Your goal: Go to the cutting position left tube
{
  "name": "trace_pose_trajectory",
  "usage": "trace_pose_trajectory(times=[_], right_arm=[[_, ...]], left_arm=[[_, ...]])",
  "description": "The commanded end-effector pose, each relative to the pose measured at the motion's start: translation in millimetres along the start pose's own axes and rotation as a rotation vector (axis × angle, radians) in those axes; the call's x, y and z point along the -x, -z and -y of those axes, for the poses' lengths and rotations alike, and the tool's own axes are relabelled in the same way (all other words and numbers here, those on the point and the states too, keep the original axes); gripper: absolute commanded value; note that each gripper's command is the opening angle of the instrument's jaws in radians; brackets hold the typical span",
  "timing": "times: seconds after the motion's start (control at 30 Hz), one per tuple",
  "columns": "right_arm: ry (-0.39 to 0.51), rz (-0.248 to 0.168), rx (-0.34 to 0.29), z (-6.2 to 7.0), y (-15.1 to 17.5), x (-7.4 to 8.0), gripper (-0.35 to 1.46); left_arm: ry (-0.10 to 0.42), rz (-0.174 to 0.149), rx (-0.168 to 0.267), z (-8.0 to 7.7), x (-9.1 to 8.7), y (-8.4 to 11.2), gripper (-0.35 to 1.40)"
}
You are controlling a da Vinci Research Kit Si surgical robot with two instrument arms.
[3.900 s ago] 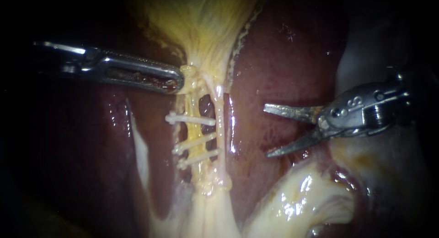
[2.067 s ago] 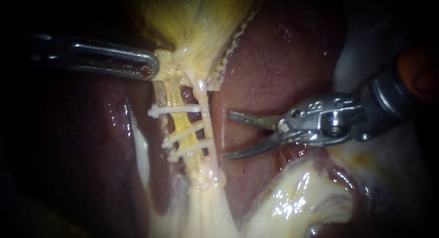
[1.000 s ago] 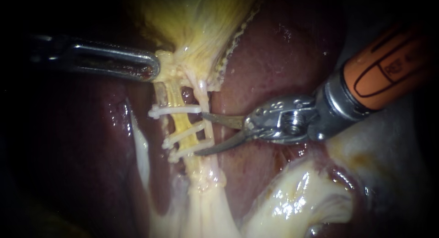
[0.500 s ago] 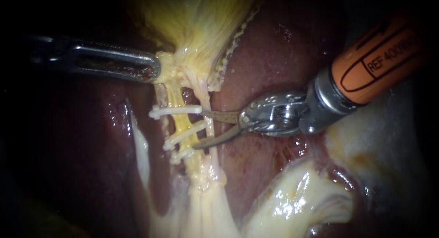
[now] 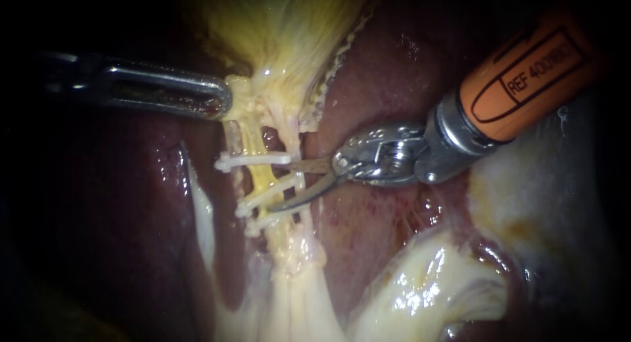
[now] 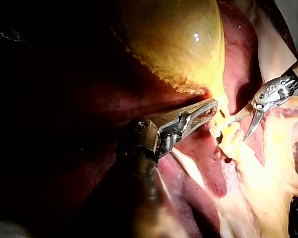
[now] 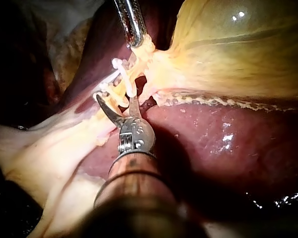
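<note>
Two tubes run down from the yellow gallbladder (image 5: 282, 26): a yellow left tube (image 5: 257, 174) and a paler right tube (image 5: 300, 184). Three white clips (image 5: 253, 160) lie across the left tube. My right instrument (image 5: 284, 185), with an orange-banded shaft, has its thin blades open. They reach across the right tube, the upper blade by the top clip and the lower blade along the middle clip (image 5: 263, 196). My left instrument (image 5: 220, 100) is shut on the tissue at the gallbladder's neck and holds it to the left. In the right wrist view the blades (image 7: 116, 101) straddle the clipped strand.
Dark red liver (image 5: 394, 72) lies behind and to the right of the tubes. Pale glistening fatty tissue (image 5: 427, 283) sits at the lower right. A whitish strand (image 5: 200, 210) runs down left of the tubes. The left wrist view shows the right instrument (image 6: 246, 121) beside my left jaws (image 6: 211, 106).
My right instrument has moved left from over the liver until its open blades reach the tubes among the clips, the gap narrowing. My left instrument first pulled the neck left, then held still.
</note>
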State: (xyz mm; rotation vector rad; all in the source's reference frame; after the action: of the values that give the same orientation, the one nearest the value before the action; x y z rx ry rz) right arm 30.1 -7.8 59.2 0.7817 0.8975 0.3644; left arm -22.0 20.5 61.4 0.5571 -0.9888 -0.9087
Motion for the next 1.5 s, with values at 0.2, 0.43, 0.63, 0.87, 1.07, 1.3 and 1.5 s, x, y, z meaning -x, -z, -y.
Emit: trace_pose_trajectory(times=[0.2, 0.43, 0.63, 0.87, 1.07, 1.3, 1.5], right_arm=[[-0.006, -0.055, -0.091, -0.2, -1.2, -0.9, 1.06], [-0.019, -0.099, -0.132, -0.5, -3.3, -1.7, 1.06], [-0.053, -0.134, -0.15, -0.4, -4.9, -1.7, 1.09], [-0.084, -0.164, -0.173, -0.4, -6.2, -1.6, 1.12], [-0.098, -0.207, -0.195, -0.5, -7.2, -1.8, 1.16], [-0.098, -0.261, -0.232, 0.7, -6.9, -3.0, 1.16], [-0.106, -0.309, -0.262, 1.4, -5.7, -4.7, 1.16]], left_arm=[[0.0, 0.0, -0.001, -0.1, 0.0, 0.0, -0.35], [-0.001, 0.0, -0.001, -0.1, -0.1, 0.0, -0.35], [-0.001, 0.0, -0.001, -0.1, -0.1, 0.0, -0.35], [0.0, 0.0, -0.001, -0.1, -0.1, 0.0, -0.35], [0.0, 0.0, -0.001, -0.1, -0.1, 0.0, -0.35], [0.0, 0.0, -0.001, -0.1, -0.1, 0.0, -0.35], [0.0, 0.0, 0.0, -0.1, 0.0, -0.1, -0.35]])
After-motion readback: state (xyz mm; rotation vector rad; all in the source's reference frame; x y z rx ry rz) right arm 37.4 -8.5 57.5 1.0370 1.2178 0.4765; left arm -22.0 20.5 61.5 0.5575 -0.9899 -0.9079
